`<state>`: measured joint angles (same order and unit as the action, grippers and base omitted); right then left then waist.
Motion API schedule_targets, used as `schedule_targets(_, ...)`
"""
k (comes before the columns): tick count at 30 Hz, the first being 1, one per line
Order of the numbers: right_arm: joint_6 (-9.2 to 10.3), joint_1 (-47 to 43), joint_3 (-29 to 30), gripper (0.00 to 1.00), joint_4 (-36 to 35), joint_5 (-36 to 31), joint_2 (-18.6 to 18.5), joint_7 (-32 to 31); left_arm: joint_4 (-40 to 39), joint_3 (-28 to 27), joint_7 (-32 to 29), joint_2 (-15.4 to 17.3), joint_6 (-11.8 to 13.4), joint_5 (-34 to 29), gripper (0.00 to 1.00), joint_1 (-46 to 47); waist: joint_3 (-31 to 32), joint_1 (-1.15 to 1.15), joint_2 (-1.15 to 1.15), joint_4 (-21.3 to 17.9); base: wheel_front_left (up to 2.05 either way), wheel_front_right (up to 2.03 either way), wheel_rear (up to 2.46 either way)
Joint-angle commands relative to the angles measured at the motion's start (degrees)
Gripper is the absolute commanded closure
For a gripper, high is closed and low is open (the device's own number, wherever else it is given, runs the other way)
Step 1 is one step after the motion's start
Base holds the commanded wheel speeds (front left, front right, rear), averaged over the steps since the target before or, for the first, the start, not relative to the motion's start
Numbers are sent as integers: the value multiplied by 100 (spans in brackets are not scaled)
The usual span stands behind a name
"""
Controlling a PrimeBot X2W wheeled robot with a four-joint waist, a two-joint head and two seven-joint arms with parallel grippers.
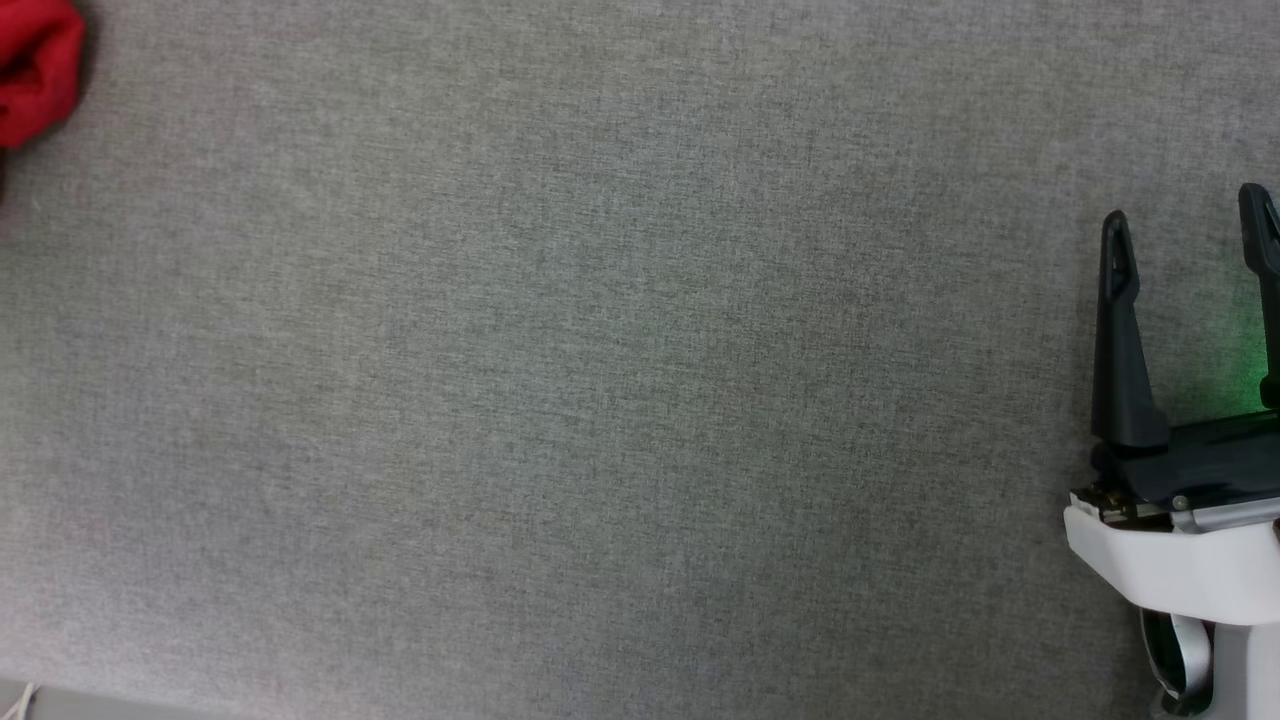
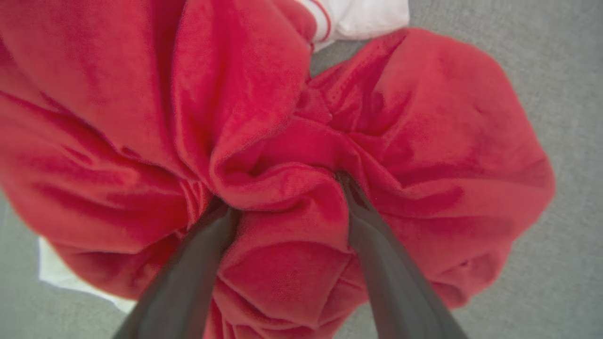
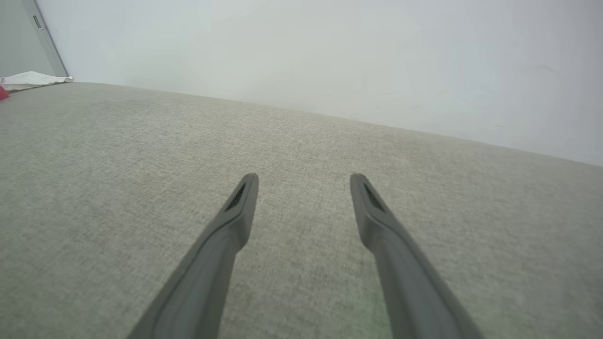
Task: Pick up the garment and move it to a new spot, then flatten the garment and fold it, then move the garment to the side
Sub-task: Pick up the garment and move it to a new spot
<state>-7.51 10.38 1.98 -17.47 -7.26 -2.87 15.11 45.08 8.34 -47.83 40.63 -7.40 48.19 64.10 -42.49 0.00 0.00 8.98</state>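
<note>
- My left pincer (image 2: 285, 193) stands wide open. Both fingertips are sunk into the folds of the crumpled red garment (image 2: 424, 117), with a hump of cloth between them and nothing clamped.
- The garment lies heaped on the grey cloth surface (image 1: 600, 400), at the far left edge of the head view.
- Closing here may pinch several layers, so the garment would lift as a tangled ball that is hard to flatten.
- A shallow bite on a loose fold could slip out.
- My right pincer (image 1: 1185, 215) is open and empty, well apart from the garment and too far off to help.
</note>
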Motion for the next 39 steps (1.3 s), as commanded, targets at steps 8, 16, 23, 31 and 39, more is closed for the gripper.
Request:
schedule_targets(8, 3, 92, -51, 0, 144, 1, 0, 8, 26, 298, 289, -39, -4, 190, 100, -342, 82, 0, 0, 2, 0, 0, 0)
schedule_targets(16, 4, 65, -142, 0, 316, 100, -1, 11, -431, 749, 757, 307, -1, 110, 100, -26, 651, 0, 0, 131, 0, 0, 0)
schedule_targets(23, 4, -14, -230, 0, 485, 345, 0, 11, -1191, 1368, 839, 557, 0, 106, 100, 309, 1293, 0, 0, 103, 0, 0, 0)
schedule_targets(31, 4, -183, -279, 0, 648, 677, 0, 11, -2180, 2044, 743, 740, 0, 43, 100, 836, 1903, 0, 0, -136, 0, 0, 0)
schedule_targets(39, 4, -336, -246, 0, 772, 934, 2, 10, -3159, 2545, 581, 601, 0, 122, 100, 1305, 2347, 0, 0, -562, 0, 0, 0)
